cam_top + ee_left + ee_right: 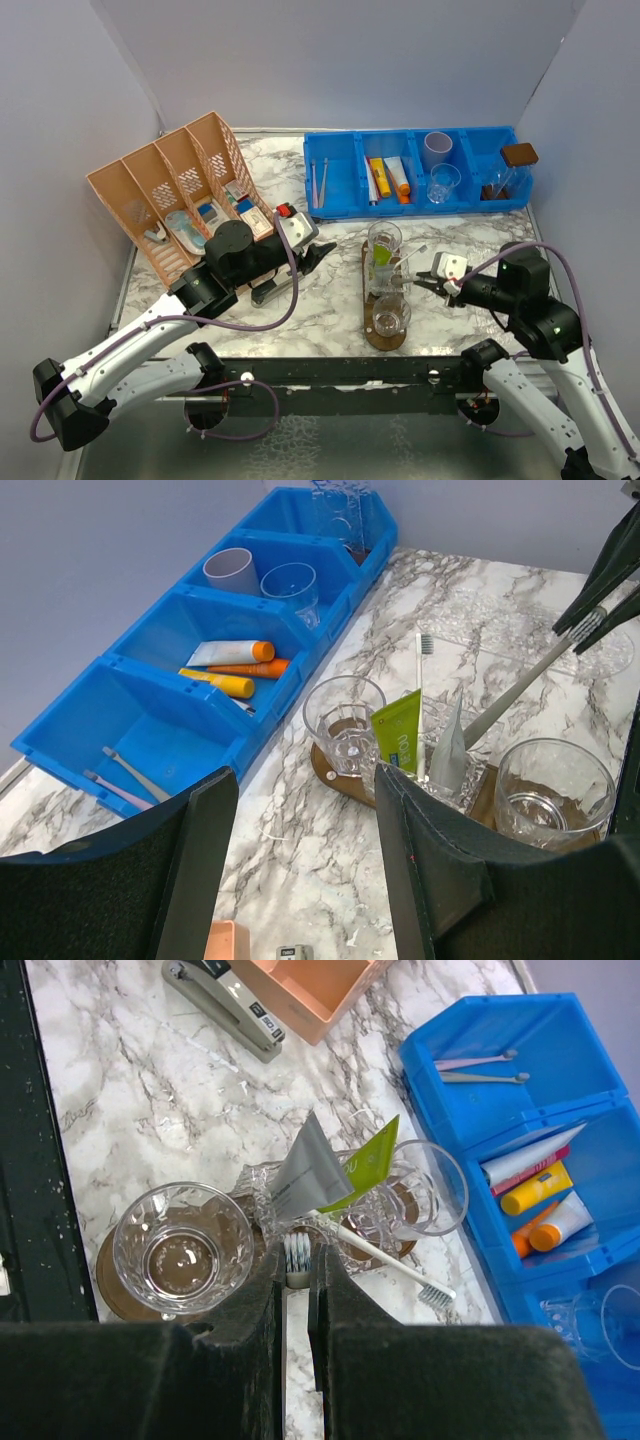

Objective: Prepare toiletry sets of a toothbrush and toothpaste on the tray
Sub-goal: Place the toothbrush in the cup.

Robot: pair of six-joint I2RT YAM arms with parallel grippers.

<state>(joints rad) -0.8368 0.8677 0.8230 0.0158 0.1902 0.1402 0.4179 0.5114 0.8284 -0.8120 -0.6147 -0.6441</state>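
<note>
tray [385, 344]: dark wooden oblong, rounded ends, three clear tumblers [182, 1248]
lime tube [398, 738]: flat, glossy, in the middle one
right gripper [296, 1278]: pinching thin pale toothbrush [520, 692]
left gripper [300, 775]: spread apart, empty

Both arms same build. Left arm [130, 350]: white glossy link shells, black rounded joint housings, big black cylindrical motor cap near the wrist. White wrist block [297, 232] with a red button [283, 210] on top. Dull purple cable [296, 280] runs exposed along it. Right arm [560, 390]: same white/black scheme, own purple cable [540, 244], green status LEDs [507, 268] lit on the black joints, small white wrist block [448, 266]. Left end effector [305, 775]: matte black flat fingers [195, 870], finely textured faces, tiny red dot on one edge. Right end effector [297, 1265]: same matte black, squared-off tips.
</note>
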